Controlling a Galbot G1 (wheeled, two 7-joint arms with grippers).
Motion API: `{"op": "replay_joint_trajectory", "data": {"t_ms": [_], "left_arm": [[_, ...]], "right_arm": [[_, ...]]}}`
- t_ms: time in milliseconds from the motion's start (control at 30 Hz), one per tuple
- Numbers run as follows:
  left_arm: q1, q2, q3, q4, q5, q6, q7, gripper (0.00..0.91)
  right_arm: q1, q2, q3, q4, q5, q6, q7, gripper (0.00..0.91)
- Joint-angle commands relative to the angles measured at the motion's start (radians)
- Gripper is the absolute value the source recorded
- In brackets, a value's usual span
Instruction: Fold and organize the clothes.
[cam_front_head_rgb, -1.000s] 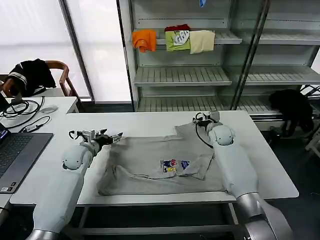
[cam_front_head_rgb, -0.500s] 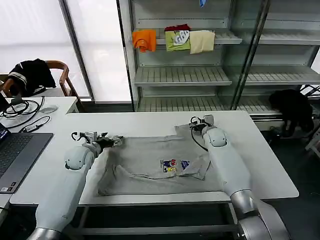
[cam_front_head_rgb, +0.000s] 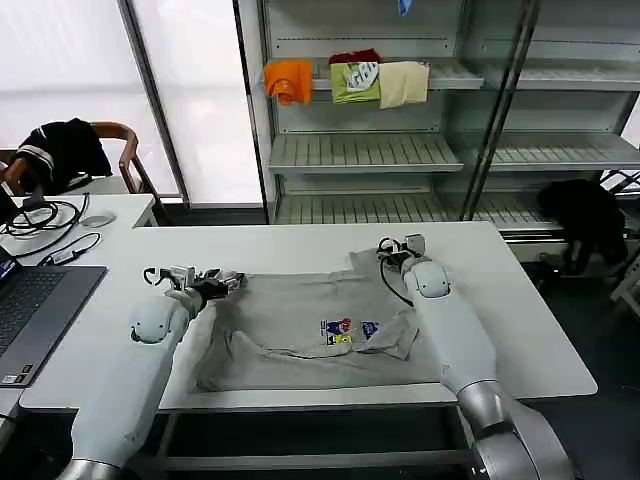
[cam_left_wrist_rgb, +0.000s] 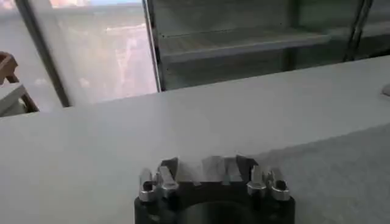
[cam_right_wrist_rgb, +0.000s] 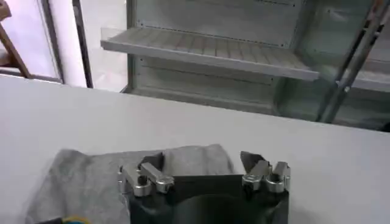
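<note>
One light grey shirt (cam_front_head_rgb: 320, 325) lies spread and rumpled on the white surface (cam_front_head_rgb: 530, 330), its small multicoloured chest print facing up near the middle. The left gripper (cam_front_head_rgb: 222, 281) hovers at the shirt's left edge with its fingers (cam_left_wrist_rgb: 159, 178) spread apart and nothing between them, the cloth lying just beside and beneath them. The right gripper (cam_front_head_rgb: 400, 246) sits over the far right corner of the shirt, its fingers (cam_right_wrist_rgb: 149, 176) also parted and empty, with the grey fabric directly under them.
</note>
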Motion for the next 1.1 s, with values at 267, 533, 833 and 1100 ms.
{"op": "replay_joint_trajectory", "data": {"t_ms": [267,533,833,1100], "left_arm": [[0.03,0.003,0.002,-0.025,-0.003,0.015,-0.004,0.02],[0.04,-0.014,-0.009,-0.036,-0.005,0.01,-0.008,0.02],[0.047,-0.013,-0.025,-0.135,-0.047,-0.009,-0.021,0.02],[0.075,0.01,-0.035,-0.234,-0.075,-0.017,-0.041,0.02]], "right_arm": [[-0.053,-0.016,0.0,0.075,0.027,-0.014,0.009,0.0],[-0.088,-0.036,-0.002,0.136,0.061,-0.023,0.021,0.0],[-0.117,-0.055,0.023,0.323,0.12,-0.04,0.049,0.0],[-0.156,-0.073,0.035,0.508,0.14,-0.049,0.06,0.0]]}}
